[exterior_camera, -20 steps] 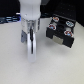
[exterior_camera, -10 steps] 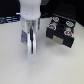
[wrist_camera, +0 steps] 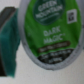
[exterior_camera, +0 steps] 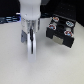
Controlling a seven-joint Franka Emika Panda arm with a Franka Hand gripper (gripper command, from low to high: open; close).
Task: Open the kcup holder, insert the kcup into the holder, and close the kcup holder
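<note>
**Pod in the claw, open drawer off to one side**

Pale, bare tabletop [exterior_camera: 15,62] fills most of the exterior view, with a dark band of background behind it. My claw [exterior_camera: 31,46] hangs low over that surface, and from what I see it is clamped on the kcup [exterior_camera: 32,48], which is hidden in this view. The wrist view backs this up: the kcup's [wrist_camera: 47,35] green printed foil lid fills almost the whole picture, pressed close to the camera, with a dark green pad of one finger [wrist_camera: 9,45] against its side.

I judge the pod to be very light, with a thin plastic wall and a foil top that would dent or puncture under a hard squeeze. The smooth wall could also slip, so the firm rim just under the lid looks like the best place to grip.

The kcup holder [exterior_camera: 61,31] sits apart from the claw, toward the exterior view's right and a little farther back. Its drawer looks pulled out, showing round slots, some with red-topped pods [exterior_camera: 56,22]. Between claw and holder the table is open, so I have room to travel across. The tight spots are the drawer's front edge and the neighbouring pods beside any free slot; which slot is free I cannot make out.
</note>
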